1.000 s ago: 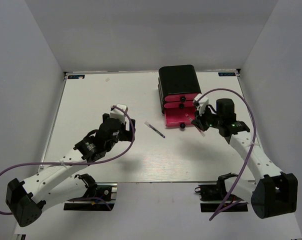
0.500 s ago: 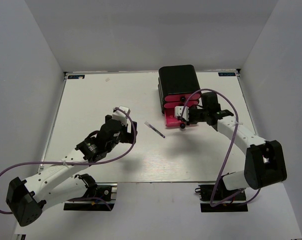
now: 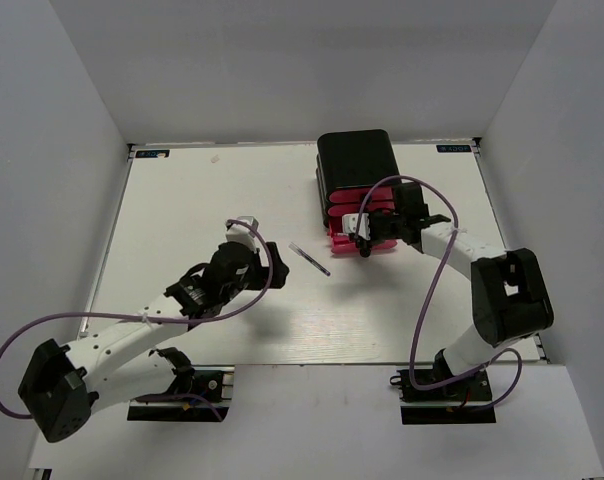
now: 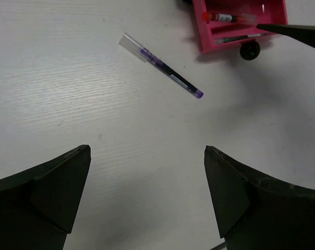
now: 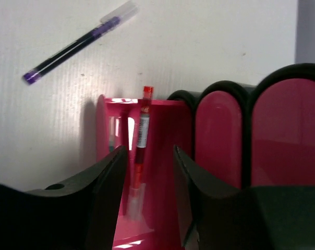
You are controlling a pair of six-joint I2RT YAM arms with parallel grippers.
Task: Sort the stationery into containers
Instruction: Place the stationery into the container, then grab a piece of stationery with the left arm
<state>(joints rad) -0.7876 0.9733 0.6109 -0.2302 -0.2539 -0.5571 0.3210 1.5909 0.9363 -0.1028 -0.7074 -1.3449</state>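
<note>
Wrist views show what the overhead cannot: red pen (image 5: 141, 140) in the pulled-out pink drawer (image 5: 101, 130), below the right gripper (image 5: 148, 156) with its fingers parted. Left gripper (image 4: 147, 156), wide open, hovers near the purple pen (image 4: 161, 65) at the middle of the desk (image 3: 182, 200).

Plain white table (image 3: 182, 200); purple pen (image 3: 310, 259), dark barrel and clear cap, at the centre; glossy black case (image 3: 357, 160) at the back, just right of centre; pink drawers (image 3: 342, 240) with black knobs (image 3: 365, 251); red pen (image 5: 142, 140), white-labelled, in the nearest drawer.
</note>
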